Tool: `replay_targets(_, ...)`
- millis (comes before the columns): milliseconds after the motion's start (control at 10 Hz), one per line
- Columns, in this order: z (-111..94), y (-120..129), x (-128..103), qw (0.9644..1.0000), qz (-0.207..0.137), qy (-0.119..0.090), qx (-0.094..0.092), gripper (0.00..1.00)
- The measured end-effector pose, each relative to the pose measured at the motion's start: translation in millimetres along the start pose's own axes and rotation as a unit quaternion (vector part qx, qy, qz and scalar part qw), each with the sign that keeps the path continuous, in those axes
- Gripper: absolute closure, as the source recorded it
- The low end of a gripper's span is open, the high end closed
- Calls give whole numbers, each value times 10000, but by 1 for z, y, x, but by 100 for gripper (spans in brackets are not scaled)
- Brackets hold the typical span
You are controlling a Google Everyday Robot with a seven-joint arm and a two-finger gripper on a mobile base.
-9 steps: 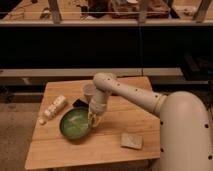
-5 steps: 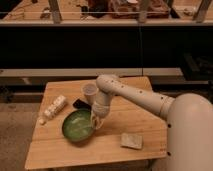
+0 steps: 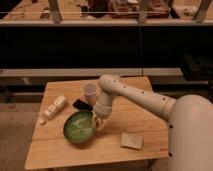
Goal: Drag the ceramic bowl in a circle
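Note:
The ceramic bowl, wide, shallow and glossy green with pale streaks inside, is over the wooden table left of centre, near the front. My gripper comes down at a slant from the white arm onto the bowl's right rim. It is shut on the rim, with one finger inside the bowl and one outside. The bowl is held tilted over the table.
A small translucent pinkish cup stands just behind the gripper. A flat black object lies between the cup and the bowl. A white segmented packet lies at the left. A pale pouch lies at the front right.
The bowl and the gripper on its rim have moved together a little to the right and toward the table's front edge. The other objects have not moved.

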Motion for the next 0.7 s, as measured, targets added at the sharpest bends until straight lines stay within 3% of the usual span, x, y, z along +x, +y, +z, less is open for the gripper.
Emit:
replay_targets(200,15,5,-19,9994,-268,-180,-130,100)
replay_targets(300,25,0,-31,9971,-662,-254,-279,100)
replay_targets(500,34,-9,-41,9888,-1372,-313,-500,100)
replay_targets(700,39,-15,-51,9804,-1830,-188,-701,100)
